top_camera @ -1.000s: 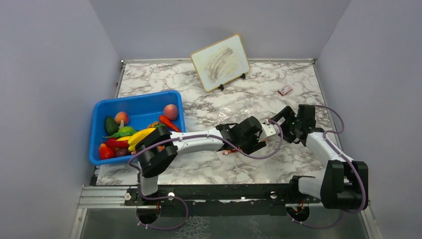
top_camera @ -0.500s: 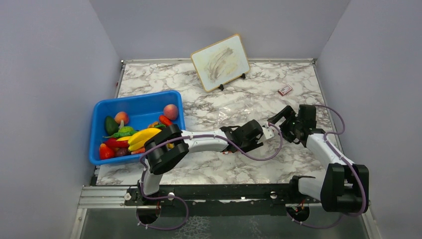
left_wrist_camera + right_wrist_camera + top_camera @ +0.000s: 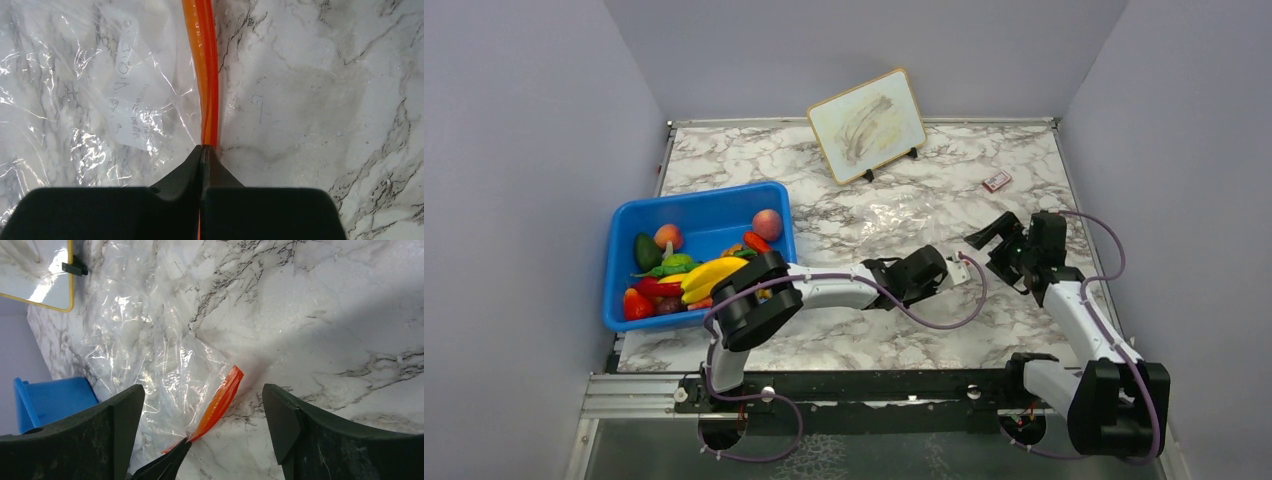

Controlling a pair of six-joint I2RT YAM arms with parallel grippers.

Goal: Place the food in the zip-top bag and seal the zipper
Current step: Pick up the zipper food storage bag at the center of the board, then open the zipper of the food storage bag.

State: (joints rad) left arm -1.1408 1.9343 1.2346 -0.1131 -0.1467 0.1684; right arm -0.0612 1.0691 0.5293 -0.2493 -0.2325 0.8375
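Clear plastic bag [image 3: 894, 215]: lies flat and crinkled mid-table [image 3: 754, 150], right of the bin [image 3: 704, 195], apparently empty.

Zipper [image 3: 206, 75]: orange strip along the bag's near edge. Long axis roughly left to right. In the left wrist view it runs straight away from the jaws. In the right wrist view one end shows free, pointing toward the right arm. The mouth therefore faces near and the pouch body spreads far.

Left gripper [image 3: 201, 155]: pressed together on the zipper, the strip passing between its tips. Cannot tell whether it holds one lip or both.

Right gripper [image 3: 202, 395]: spread wide, holding nothing, hovering near the zipper's free end, apart from it.

Food [image 3: 686, 272]: bananas, carrot, peach, red and green pieces, all in the bin at the left; none in the bag.

Step in hand, by judgement: securing the mouth for opening; loading not begun.

Next move calls for: the right gripper to come down on the strip near its free end, catching a single lip if possible, then a gentle pull apart. The film is floppy and may slide or lift whole.
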